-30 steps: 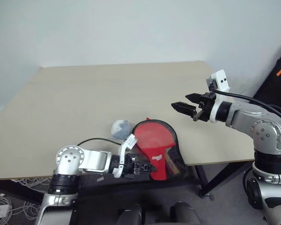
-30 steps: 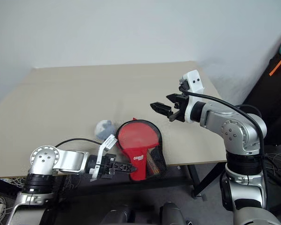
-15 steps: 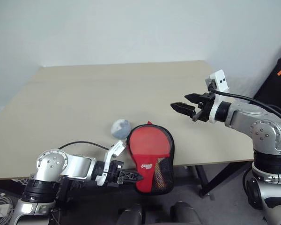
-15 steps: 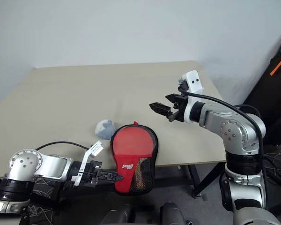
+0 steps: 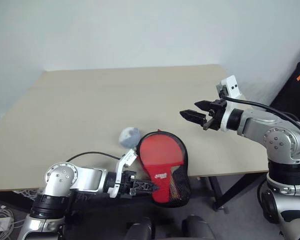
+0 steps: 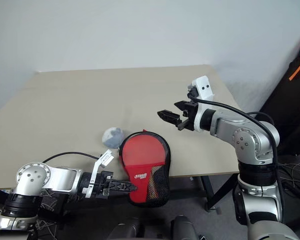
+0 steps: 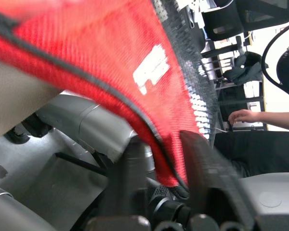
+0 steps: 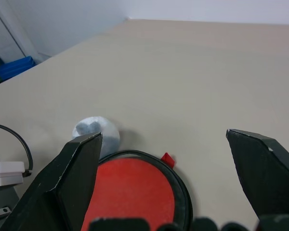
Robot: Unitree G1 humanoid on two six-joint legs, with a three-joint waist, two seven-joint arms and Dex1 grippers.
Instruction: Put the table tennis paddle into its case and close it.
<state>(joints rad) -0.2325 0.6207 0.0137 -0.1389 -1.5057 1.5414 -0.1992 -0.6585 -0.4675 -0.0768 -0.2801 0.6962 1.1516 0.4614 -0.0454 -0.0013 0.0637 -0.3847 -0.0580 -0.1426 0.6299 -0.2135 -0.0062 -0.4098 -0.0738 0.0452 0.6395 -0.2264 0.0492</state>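
Behind the case [image 7: 111, 72], a person's hand [image 7: 241, 116]

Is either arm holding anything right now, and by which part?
The left gripper has the case between its jaws at the narrow handle end that overhangs the table edge; whether they clamp it cannot be told. The right gripper holds nothing, jaws open.

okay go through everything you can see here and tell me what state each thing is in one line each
Case: red side up, hanging partly over the table's near edge, narrow end between the left end effector's fingers.
Left end effector: at the case's narrow end, fingers either side of its edge.
Right end effector: open, empty, held above the table.
Ball: resting on the table beside the case.
Table: bare apart from the case and ball.
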